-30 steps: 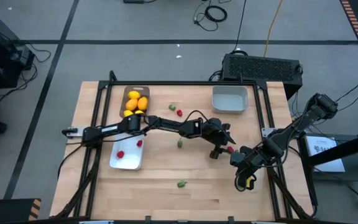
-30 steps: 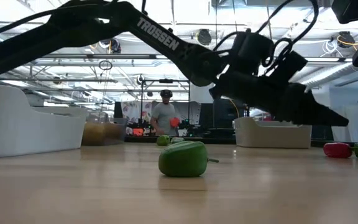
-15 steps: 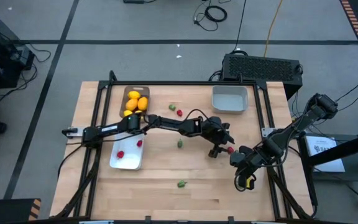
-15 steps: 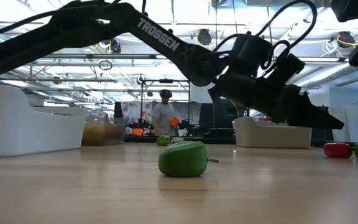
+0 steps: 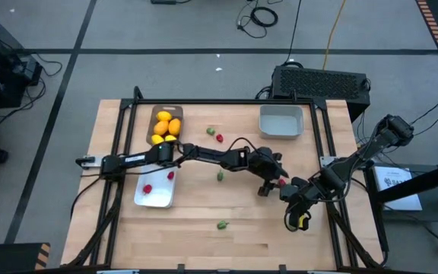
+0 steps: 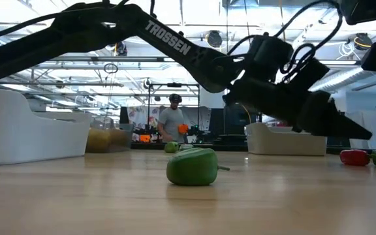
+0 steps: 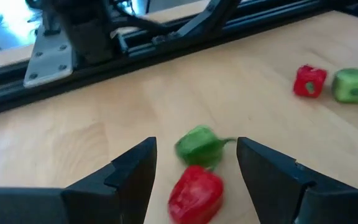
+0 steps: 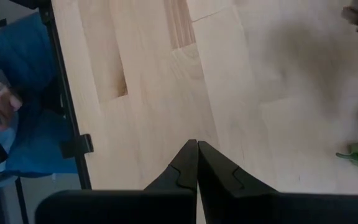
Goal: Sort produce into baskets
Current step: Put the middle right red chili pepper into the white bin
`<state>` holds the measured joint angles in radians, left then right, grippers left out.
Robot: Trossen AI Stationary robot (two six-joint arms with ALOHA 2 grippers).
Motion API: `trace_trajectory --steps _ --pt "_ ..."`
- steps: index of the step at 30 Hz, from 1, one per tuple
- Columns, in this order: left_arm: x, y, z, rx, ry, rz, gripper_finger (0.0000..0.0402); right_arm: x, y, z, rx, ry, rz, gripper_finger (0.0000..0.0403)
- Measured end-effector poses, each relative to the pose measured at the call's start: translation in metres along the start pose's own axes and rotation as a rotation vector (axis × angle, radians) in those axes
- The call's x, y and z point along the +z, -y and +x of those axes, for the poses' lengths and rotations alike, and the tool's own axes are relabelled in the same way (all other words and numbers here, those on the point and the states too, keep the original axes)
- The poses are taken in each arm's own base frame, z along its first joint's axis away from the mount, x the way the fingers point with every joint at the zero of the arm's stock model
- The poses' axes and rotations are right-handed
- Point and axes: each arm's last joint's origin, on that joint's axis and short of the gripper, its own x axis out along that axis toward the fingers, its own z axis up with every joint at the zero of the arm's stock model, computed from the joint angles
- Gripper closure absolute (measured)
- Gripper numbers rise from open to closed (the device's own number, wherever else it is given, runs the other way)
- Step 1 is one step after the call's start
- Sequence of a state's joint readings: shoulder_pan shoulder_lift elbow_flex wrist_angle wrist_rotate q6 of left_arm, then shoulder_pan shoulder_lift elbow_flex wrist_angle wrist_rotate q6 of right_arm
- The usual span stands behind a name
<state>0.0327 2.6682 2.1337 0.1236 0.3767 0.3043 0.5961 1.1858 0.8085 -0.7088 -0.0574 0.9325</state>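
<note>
My left gripper [image 5: 274,183] reaches across to the table's right half and hovers low with its fingers open [image 7: 195,147]. A red piece [image 7: 194,190] lies on the table between the fingers without touching them. A green piece [image 7: 199,144] lies just past their tips. The red piece also shows in the high view [image 5: 282,183] and the low view [image 6: 354,156]. A second red piece [image 7: 308,81] and a second green piece [image 7: 353,84] lie farther off. My right gripper [image 5: 293,215] is shut and empty [image 8: 197,144] above bare wood near the right edge.
The grey-brown tray [image 5: 155,114] holds lemons. The white tray [image 5: 155,199] holds red berries. The pale grey bin [image 5: 281,122] stands at the far right. Loose green pieces lie at mid-table [image 5: 220,175] and near the front [image 5: 221,224]. A red-green pair [image 5: 215,135] lies toward the far side.
My left gripper has hardly moved. Its fingers stay open. No produce has moved.
</note>
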Motion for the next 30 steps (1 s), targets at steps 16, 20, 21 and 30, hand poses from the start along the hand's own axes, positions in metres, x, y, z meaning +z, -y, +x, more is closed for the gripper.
trace_trajectory --steps 16,20,21,30 --pt "-0.007 -0.001 -0.002 -0.044 -0.058 -0.012 0.0171 0.0 0.0 0.0 0.001 0.001 0.006 0.0403" --pt "-0.008 0.0 -0.001 -0.049 -0.06 -0.014 0.0171 0.0 0.0 0.0 0.001 0.0 0.009 0.0403" --pt "-0.008 -0.001 -0.001 -0.048 -0.056 -0.013 0.0171 0.0 0.0 0.0 0.001 0.001 0.009 0.0403" --pt "-0.02 0.001 0.003 -0.051 -0.074 -0.02 0.0171 0.0 0.0 0.0 0.002 0.001 0.009 0.0403"
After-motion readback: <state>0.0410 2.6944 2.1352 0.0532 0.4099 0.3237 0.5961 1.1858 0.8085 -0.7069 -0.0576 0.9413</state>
